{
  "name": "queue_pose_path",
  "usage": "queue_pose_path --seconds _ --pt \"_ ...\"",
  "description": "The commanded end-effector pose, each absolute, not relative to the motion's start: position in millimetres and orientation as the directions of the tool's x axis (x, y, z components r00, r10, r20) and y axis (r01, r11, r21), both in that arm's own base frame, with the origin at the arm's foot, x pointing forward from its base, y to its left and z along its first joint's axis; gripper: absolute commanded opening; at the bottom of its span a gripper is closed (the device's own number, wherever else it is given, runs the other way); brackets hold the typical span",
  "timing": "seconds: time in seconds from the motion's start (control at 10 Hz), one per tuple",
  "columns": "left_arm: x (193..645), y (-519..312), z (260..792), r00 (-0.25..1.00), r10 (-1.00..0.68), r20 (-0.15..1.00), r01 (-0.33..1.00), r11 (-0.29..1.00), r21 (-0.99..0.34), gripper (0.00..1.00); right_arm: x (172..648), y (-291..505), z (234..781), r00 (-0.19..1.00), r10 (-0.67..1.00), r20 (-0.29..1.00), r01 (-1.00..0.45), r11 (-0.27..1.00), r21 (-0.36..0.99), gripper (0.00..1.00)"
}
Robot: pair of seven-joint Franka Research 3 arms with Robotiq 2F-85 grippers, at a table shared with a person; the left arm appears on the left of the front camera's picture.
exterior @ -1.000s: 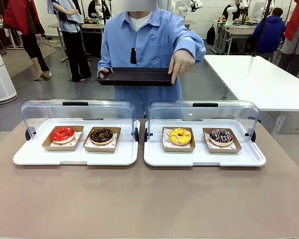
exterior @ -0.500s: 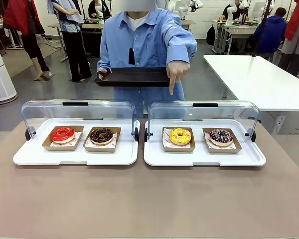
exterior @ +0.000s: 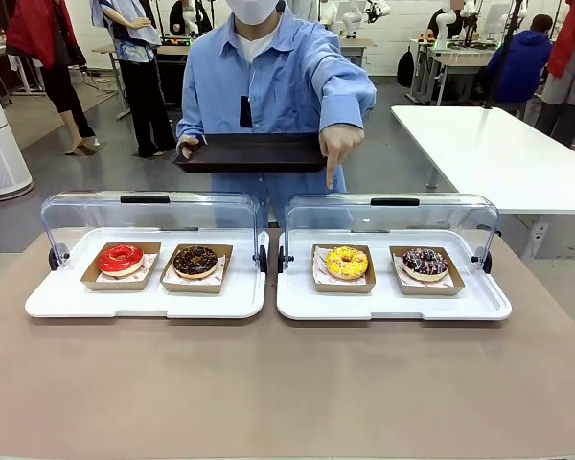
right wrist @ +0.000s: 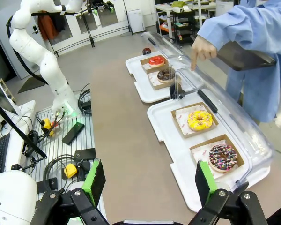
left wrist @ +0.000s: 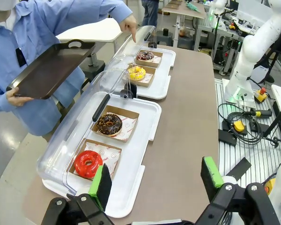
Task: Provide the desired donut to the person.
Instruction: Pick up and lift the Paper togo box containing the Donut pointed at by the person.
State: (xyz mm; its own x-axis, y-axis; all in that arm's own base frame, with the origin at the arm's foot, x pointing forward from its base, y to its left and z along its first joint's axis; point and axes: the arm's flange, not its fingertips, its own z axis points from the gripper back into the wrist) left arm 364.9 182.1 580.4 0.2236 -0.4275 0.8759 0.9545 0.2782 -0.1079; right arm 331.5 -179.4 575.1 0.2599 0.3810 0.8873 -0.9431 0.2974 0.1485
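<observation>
The left claw (left wrist: 157, 180) and right claw (right wrist: 149, 180) are held released and empty, well short of the trays. The wrong donut could be taken, as the person's hand (exterior: 339, 144) is pointed from above; the yellow donut (exterior: 347, 261) is judged meant. It is seated on the right tray (exterior: 393, 305) beside a sprinkled donut (exterior: 425, 262); a red donut (exterior: 121, 258) and a chocolate donut (exterior: 195, 260) are seated on the left tray (exterior: 144, 305).

Glossy yellow-glazed donut (exterior: 347, 261), clear plastic lid (exterior: 441, 216), matt black tray (exterior: 254, 151)
</observation>
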Motion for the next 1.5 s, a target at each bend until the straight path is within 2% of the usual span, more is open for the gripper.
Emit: queue_pose_path --seconds 0.0,0.3,0.6,1.0,1.2,1.4 --pt "363.9 183.9 581.1 0.217 -0.424 0.879 0.956 0.273 -0.104 1.0 332.2 -179.4 574.4 0.252 0.372 0.894 -0.946 0.289 0.147 1.0" --pt "363.9 183.9 581.1 0.217 -0.424 0.879 0.956 0.273 -0.104 1.0 331.6 -179.4 575.1 0.26 0.381 0.887 -0.943 0.297 0.149 1.0" --pt "363.9 183.9 581.1 0.217 -0.424 0.879 0.956 0.273 -0.104 1.0 351.1 -99.5 603.2 0.187 0.614 0.767 -0.977 0.197 0.08 1.0" --pt "363.9 183.9 581.1 0.217 -0.424 0.879 0.956 0.273 -0.104 1.0 393.9 48.6 600.3 0.11 0.841 0.53 -0.993 0.068 0.097 1.0" --pt "363.9 183.9 581.1 0.217 -0.424 0.879 0.956 0.273 -0.104 1.0 418.9 104.3 570.5 0.113 0.91 0.4 -0.99 0.069 0.122 1.0" --pt "363.9 183.9 581.1 0.217 -0.424 0.879 0.956 0.273 -0.104 1.0 436.1 137.7 543.1 0.116 0.951 0.287 -0.992 0.097 0.079 1.0"
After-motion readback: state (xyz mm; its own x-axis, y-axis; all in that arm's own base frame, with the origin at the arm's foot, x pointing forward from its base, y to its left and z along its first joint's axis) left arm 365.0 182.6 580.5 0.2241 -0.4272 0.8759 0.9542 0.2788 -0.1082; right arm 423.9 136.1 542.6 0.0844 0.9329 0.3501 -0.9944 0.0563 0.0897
